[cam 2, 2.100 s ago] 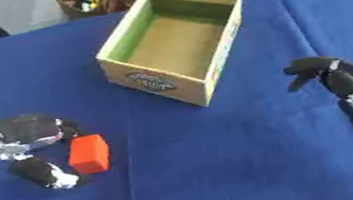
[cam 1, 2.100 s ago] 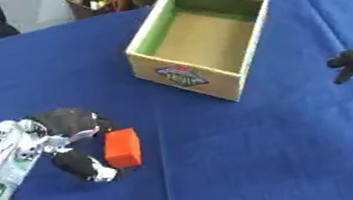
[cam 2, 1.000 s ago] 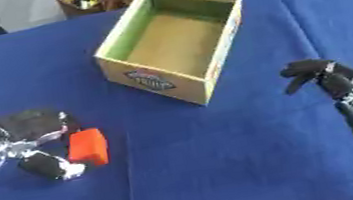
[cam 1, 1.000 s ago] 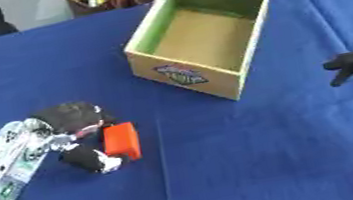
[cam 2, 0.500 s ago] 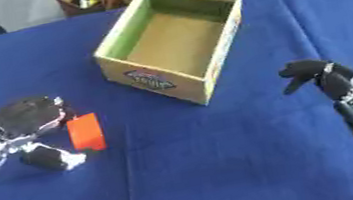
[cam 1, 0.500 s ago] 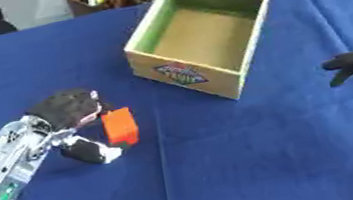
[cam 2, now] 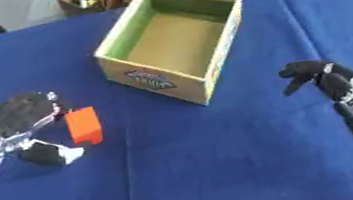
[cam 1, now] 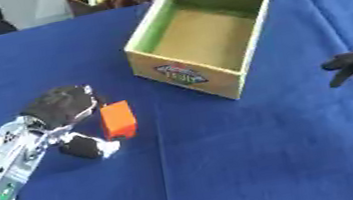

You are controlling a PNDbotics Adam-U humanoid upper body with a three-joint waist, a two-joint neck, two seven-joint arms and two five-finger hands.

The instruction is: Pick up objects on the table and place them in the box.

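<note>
At the left middle of the frame the left hand (cam 1: 62,110) has its fingers and thumb curled onto the orange block (cam 1: 119,120), pinching it between the dark fingers above and the thumb below. Compared with 2 seconds ago, when the block lay flat on the blue table (cam 1: 226,165) beside the hand, it now stands more upright and sits higher and further toward the frame's centre, which suggests it has been lifted clear of the cloth, though contact underneath cannot be confirmed. The open cardboard box (cam 1: 202,34) stands in the upper centre, well apart from the block and up to its right; its inside shows nothing in it. The right hand (cam 2: 304,74) hangs at the right edge with its fingers drooping in a curl and holding nothing, and it has barely shifted. With the grasp apparently made, the pick-up looks done for this 1 object, and the next stretch is probably carrying it up and right over the near box wall before letting go.
</note>
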